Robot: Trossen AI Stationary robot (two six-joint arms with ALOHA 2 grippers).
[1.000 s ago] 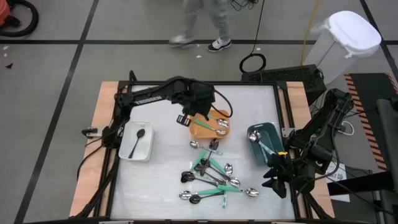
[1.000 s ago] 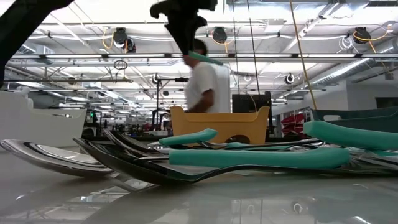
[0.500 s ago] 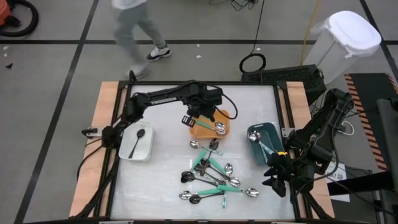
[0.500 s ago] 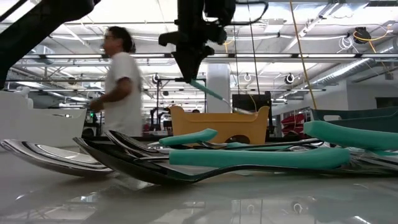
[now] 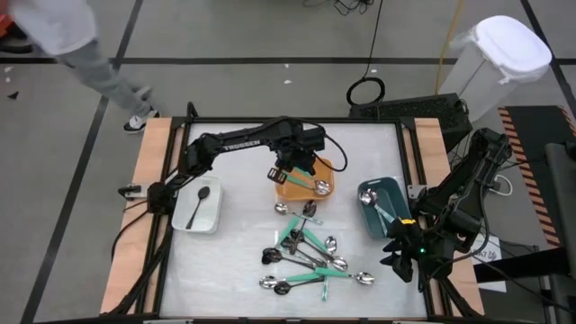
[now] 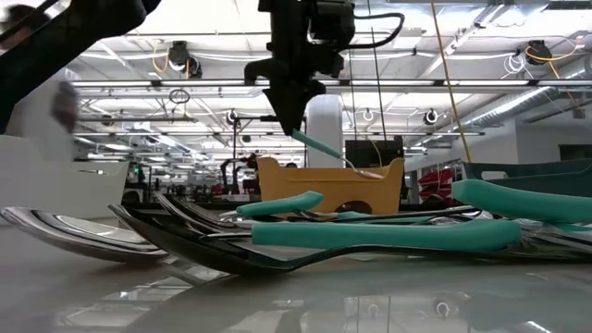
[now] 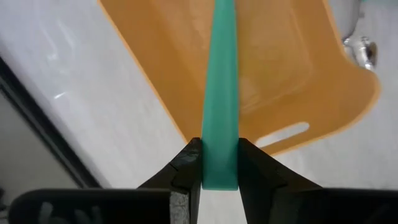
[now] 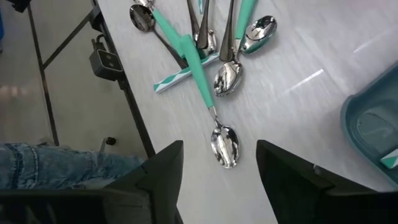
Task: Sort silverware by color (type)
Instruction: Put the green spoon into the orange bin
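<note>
From the high view I have the left end effector (image 5: 290, 171) over the orange bin (image 5: 306, 186) at centre frame, with the loose silverware pile (image 5: 310, 256) below it on the bench (image 5: 234, 261). A white bin (image 5: 199, 205) at the left holds one black spoon (image 5: 200, 200), and a dark teal bin (image 5: 383, 207) sits to the right. The right end effector (image 5: 402, 258) waits at the lower right, over the bench near its right edge.

In the low view the left end effector (image 6: 289, 120) hangs upper centre, and the teal-handled spoon (image 6: 324, 148) slants down from it toward the orange bin (image 6: 328, 185).

My left wrist view shows the fingers (image 7: 186, 171) closed on the end of the teal handle (image 7: 221, 106), with the orange bin (image 7: 280, 81) under it.

The right wrist view shows that arm's fingers (image 8: 158, 171) standing wide apart and holding nothing, above the pile (image 8: 205, 43).

My worry is the narrow pinch at the very end of the handle: the spoon could swivel, and if I let go while it slants, the head may catch the bin's wall and tip out onto the bench
</note>
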